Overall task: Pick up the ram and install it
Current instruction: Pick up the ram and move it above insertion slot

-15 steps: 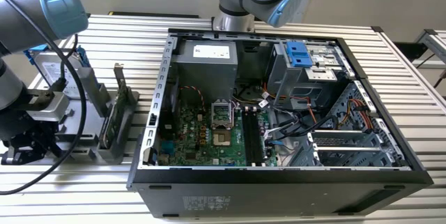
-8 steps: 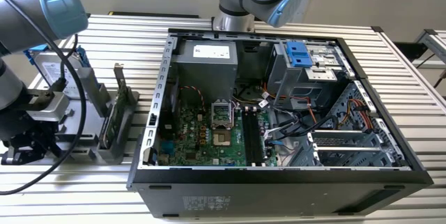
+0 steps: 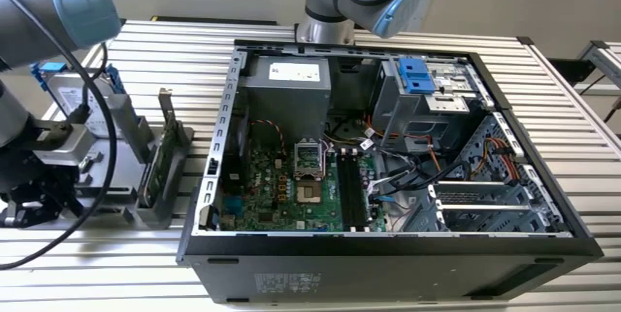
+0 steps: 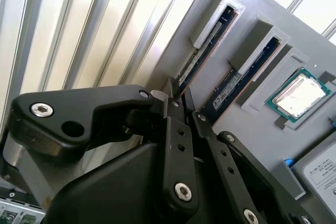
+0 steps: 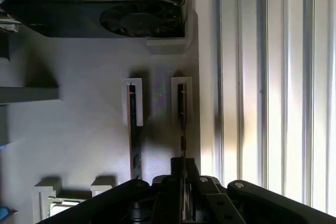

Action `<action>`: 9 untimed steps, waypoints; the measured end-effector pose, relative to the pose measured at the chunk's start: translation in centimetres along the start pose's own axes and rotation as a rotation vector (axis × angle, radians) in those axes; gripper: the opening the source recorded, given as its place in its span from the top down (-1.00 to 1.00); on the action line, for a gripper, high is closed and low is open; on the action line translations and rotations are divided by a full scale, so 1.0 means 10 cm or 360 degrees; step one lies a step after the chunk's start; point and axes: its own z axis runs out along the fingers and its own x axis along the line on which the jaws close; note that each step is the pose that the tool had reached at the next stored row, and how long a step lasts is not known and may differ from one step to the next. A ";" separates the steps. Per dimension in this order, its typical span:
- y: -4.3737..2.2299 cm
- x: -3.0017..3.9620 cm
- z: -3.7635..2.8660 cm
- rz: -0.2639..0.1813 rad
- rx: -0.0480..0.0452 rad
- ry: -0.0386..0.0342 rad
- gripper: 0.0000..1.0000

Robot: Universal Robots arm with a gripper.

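Note:
The ram (image 5: 181, 121) is a thin dark stick standing on edge in the outer slot of a grey parts holder (image 5: 79, 145). In the second wrist view the ram (image 4: 202, 51) lies in the slot nearest the holder's edge. My gripper (image 5: 183, 179) has its two black fingers pressed on either side of the stick's near end, and the stick sits in its slot. A second stick (image 5: 135, 135) stands in the neighbouring slot. In the exterior view my gripper (image 3: 34, 206) hangs over the holder (image 3: 145, 196) at the exterior view's left.
An open computer case (image 3: 543, 181) lies on the slatted table, its motherboard memory slots (image 3: 351, 192) facing up. The holder also carries a graphics card (image 5: 105, 3), a processor (image 4: 296, 95), a hard drive (image 3: 73, 97) and a green expansion card (image 3: 167, 152).

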 end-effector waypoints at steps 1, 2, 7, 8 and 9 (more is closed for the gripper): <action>0.000 0.000 -0.014 0.0000 0.0000 0.0000 1.00; 0.000 0.000 -0.027 0.0000 0.0000 0.0000 1.00; 0.001 -0.002 -0.097 0.0000 0.0000 0.0000 1.00; 0.001 -0.002 -0.109 0.0000 0.0000 0.0000 1.00; 0.001 -0.002 -0.121 0.0000 0.0000 0.0000 1.00</action>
